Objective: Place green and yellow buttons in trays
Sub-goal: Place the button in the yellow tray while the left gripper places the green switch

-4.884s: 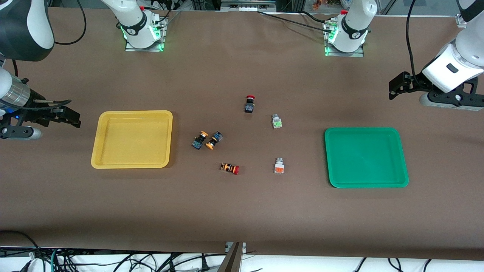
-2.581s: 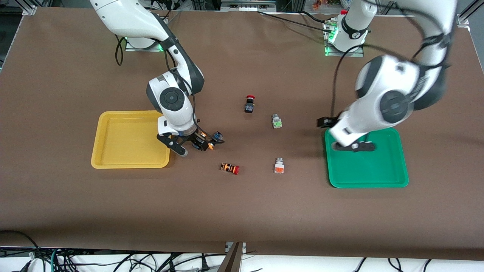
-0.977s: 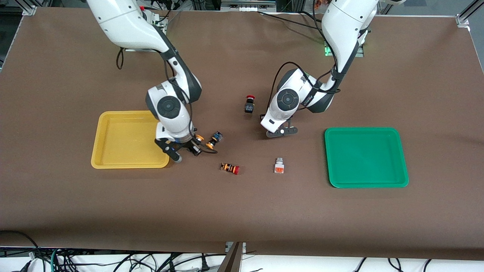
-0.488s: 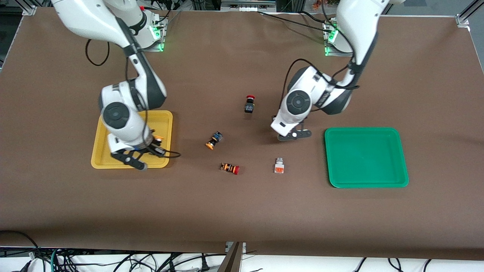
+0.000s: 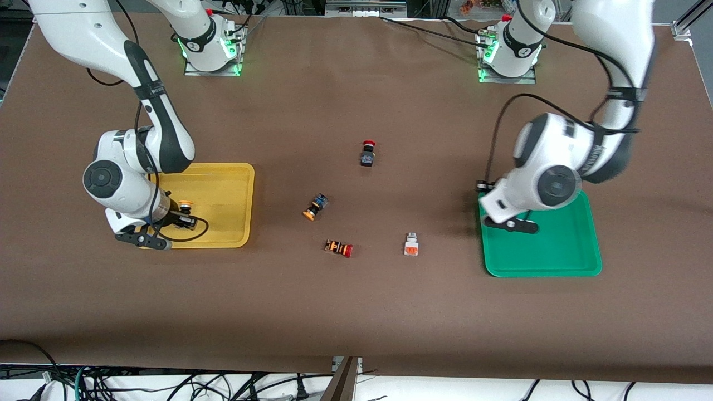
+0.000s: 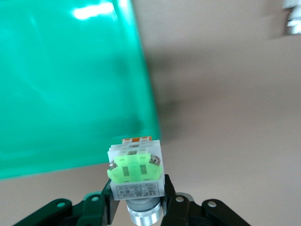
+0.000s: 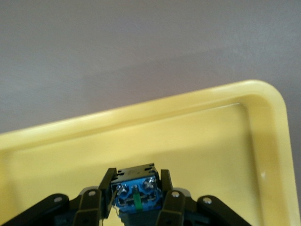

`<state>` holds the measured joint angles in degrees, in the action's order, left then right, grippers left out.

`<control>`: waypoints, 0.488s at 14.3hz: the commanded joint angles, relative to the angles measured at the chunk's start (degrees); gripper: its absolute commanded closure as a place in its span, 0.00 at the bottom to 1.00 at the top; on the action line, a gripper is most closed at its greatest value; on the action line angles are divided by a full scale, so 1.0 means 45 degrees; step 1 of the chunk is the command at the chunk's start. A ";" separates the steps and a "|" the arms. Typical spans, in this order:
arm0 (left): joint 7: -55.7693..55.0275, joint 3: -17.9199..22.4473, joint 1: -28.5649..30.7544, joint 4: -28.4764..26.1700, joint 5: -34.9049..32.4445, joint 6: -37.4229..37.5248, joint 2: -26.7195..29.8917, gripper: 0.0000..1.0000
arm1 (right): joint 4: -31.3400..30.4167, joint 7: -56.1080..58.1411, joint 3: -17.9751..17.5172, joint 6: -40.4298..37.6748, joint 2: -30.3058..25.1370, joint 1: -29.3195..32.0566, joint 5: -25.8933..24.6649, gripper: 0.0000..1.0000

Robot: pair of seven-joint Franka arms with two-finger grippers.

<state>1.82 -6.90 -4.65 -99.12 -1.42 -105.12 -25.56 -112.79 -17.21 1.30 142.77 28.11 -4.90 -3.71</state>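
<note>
You had the right gripper (image 5: 177,218) clamped on a yellow-capped button (image 5: 184,207) over the yellow tray (image 5: 234,172), at nine o'clock; the left gripper (image 6: 137,209) gripped the green-faced button (image 6: 135,170) over the green tray (image 5: 557,262) edge, three o'clock.

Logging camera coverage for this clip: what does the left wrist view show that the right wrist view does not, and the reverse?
Only the left wrist view shows the green tray, the green-faced button gripped by the left end effector above the tray's edge, and a grey-white button on the table.

Only the right wrist view shows the yellow tray and the blue-backed button gripped by the right end effector over it.

Both show an end effector shut on a button, over a tray, and brown table.
</note>
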 commanded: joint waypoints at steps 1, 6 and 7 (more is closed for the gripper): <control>0.2559 -0.0245 0.0720 -0.0043 -0.1086 -0.0192 -0.0452 0.99 | -0.1614 0.0484 -0.0094 0.1086 -0.0563 0.0113 0.0200 1.00; 0.5662 -0.0245 0.1441 -0.0570 -0.1521 -0.2183 -0.0902 0.97 | -0.1342 0.0542 -0.0074 0.0834 -0.0660 0.0191 0.0200 0.00; 0.5999 -0.0264 0.1560 -0.0571 -0.1521 -0.2303 -0.0922 0.73 | -0.1071 0.0504 -0.0113 0.0484 -0.0796 0.0172 0.0200 0.00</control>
<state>23.65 -7.08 0.19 -100.82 -6.91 -113.60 -30.07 -117.86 -16.50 1.25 146.87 27.11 -4.54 -3.71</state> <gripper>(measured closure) 0.608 0.317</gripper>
